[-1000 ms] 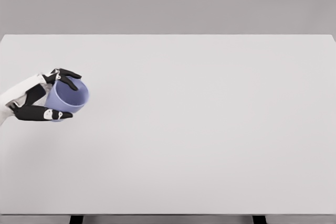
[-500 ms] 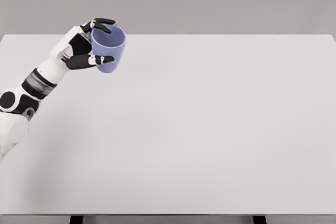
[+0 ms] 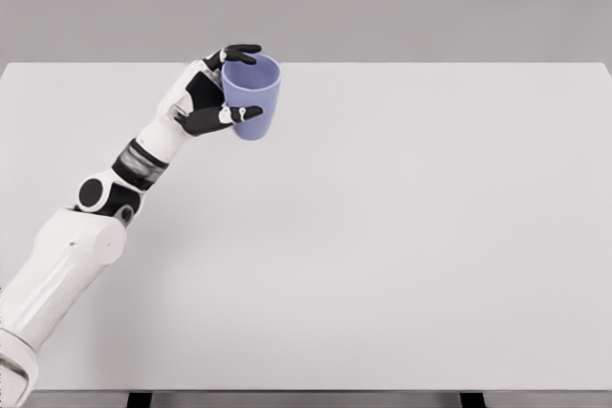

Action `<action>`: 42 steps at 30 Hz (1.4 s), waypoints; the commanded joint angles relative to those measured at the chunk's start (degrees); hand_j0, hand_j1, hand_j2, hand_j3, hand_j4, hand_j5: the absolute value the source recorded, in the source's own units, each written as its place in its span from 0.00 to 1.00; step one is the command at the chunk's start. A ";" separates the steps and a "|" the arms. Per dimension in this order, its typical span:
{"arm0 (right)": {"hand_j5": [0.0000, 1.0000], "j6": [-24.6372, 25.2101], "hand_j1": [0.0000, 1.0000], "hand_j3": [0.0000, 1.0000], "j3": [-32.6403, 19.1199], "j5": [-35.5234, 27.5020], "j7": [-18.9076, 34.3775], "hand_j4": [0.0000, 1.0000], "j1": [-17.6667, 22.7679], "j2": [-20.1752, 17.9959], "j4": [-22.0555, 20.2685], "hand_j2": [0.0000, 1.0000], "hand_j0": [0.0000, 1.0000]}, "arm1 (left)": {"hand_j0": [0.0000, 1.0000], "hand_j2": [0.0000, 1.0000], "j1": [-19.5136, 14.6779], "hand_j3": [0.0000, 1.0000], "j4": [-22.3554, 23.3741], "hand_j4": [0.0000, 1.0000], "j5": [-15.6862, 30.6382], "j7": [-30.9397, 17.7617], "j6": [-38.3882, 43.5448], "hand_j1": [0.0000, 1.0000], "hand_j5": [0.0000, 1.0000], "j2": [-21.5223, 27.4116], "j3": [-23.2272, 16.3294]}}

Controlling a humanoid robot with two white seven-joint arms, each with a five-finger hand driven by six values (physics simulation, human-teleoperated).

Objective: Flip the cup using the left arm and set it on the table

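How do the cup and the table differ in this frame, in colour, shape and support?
The cup is blue-violet; the table is pale white-grey. The cup is a small, round, tapered vessel, mouth up; the table is a broad flat slab. The cup is gripped in the left hand and appears lifted clear, while the table stands on its own. Both are plain and unpatterned.

table (image 3: 402, 265): white, wide | wall (image 3: 382, 2): plain grey | light: even, soft

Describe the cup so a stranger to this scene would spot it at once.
Start at the wide white table and follow the white arm from the lower left up to the left robot hand. The cup sits in its grasp, opening upward, the only lavender-blue thing here.
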 commanded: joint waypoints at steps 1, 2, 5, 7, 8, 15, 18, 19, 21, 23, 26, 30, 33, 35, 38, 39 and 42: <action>1.00 0.00 1.00 1.00 -0.05 -0.04 0.01 1.00 0.00 0.00 0.00 1.00 1.00 | 0.56 0.56 0.00 0.56 0.93 0.56 -1.16 -0.12 -0.28 0.56 0.56 -1.10 0.15; 1.00 0.00 1.00 1.00 0.03 0.05 0.01 1.00 0.00 0.00 0.00 1.00 1.00 | 0.57 0.57 0.09 0.57 0.93 0.57 -1.87 -0.12 -0.28 0.57 0.57 -1.10 0.06; 1.00 0.00 1.00 1.00 0.03 -0.04 0.01 1.00 0.00 0.00 0.00 1.00 1.00 | 0.58 0.58 0.88 0.58 0.93 0.58 -3.45 -0.12 -0.28 0.58 0.58 -1.45 -0.20; 1.00 0.00 1.00 1.00 0.03 -0.04 0.01 1.00 0.00 0.00 0.00 1.00 1.00 | 0.58 0.58 0.97 0.58 1.11 0.58 -3.63 -0.12 -0.28 0.58 0.58 -1.63 -0.29; 1.00 0.00 1.00 1.00 0.03 -0.04 0.01 1.00 0.00 0.00 0.00 1.00 1.00 | 0.58 0.58 0.97 0.58 1.28 0.58 -3.71 -0.12 -0.28 0.58 0.58 -1.71 -0.29; 1.00 0.00 1.00 1.00 -0.05 0.05 0.01 1.00 0.00 0.00 0.00 1.00 1.00 | 0.72 0.72 1.49 0.72 1.37 0.72 -4.77 -0.12 -0.28 0.72 0.72 -1.89 -0.29; 1.00 0.00 1.00 1.00 0.03 0.05 0.01 1.00 0.00 0.00 0.00 1.00 1.00 | 0.75 0.75 1.58 0.75 1.46 0.75 -4.77 -0.12 -0.28 0.75 0.75 -1.80 -0.29; 1.00 0.00 1.00 1.00 -0.05 0.05 0.01 1.00 0.00 0.00 0.00 1.00 1.00 | 0.76 0.76 1.58 0.76 1.46 0.76 -4.77 -0.12 -0.28 0.76 0.76 -1.80 -0.29; 1.00 0.00 1.00 1.00 -0.05 -0.04 0.01 1.00 0.00 0.00 0.00 1.00 1.00 | 0.82 0.82 1.76 0.82 1.46 0.82 -4.77 -0.12 -0.28 0.82 0.82 -1.89 -0.20; 1.00 0.00 1.00 1.00 -0.05 -0.04 0.01 1.00 0.00 0.00 0.00 1.00 1.00 | 0.88 0.88 1.85 0.88 1.37 0.88 -4.77 -0.12 -0.28 0.88 0.88 -1.72 -0.20; 1.00 0.00 1.00 1.00 -0.05 -0.04 0.01 1.00 0.00 0.00 0.00 1.00 1.00 | 1.00 1.00 2.02 1.00 1.37 1.00 -4.77 -0.12 -0.28 1.00 1.00 -1.72 -0.20; 1.00 0.00 1.00 1.00 0.03 -0.04 0.01 1.00 0.00 0.00 0.00 1.00 1.00 | 1.00 1.00 2.02 1.00 1.28 1.00 -4.77 -0.12 -0.28 1.00 1.00 -1.72 -0.20; 1.00 0.00 1.00 1.00 0.03 -0.04 0.01 1.00 0.00 0.00 0.00 1.00 1.00 | 1.00 1.00 2.02 1.00 1.28 1.00 -4.77 -0.12 -0.28 1.00 1.00 -1.72 -0.12; 1.00 0.00 1.00 1.00 0.03 -0.04 0.01 1.00 0.00 0.00 0.00 1.00 1.00 | 1.00 1.00 2.02 1.00 1.28 1.00 -4.77 -0.12 -0.28 1.00 1.00 -1.72 -0.12; 1.00 0.00 1.00 1.00 0.03 0.05 0.01 1.00 0.00 0.00 0.00 1.00 1.00 | 1.00 1.00 2.02 1.00 1.20 1.00 -4.77 -0.12 -0.28 1.00 1.00 -1.63 -0.12; 1.00 0.00 1.00 1.00 0.03 -0.04 0.01 1.00 0.00 0.00 0.00 1.00 1.00 | 1.00 1.00 2.02 1.00 1.20 1.00 -4.77 -0.12 -0.28 1.00 1.00 -1.63 -0.12; 1.00 0.00 1.00 1.00 0.03 -0.04 0.01 1.00 0.00 0.00 0.00 1.00 1.00 | 1.00 1.00 2.02 1.00 1.20 1.00 -4.86 -0.12 -0.28 1.00 1.00 -1.80 -0.20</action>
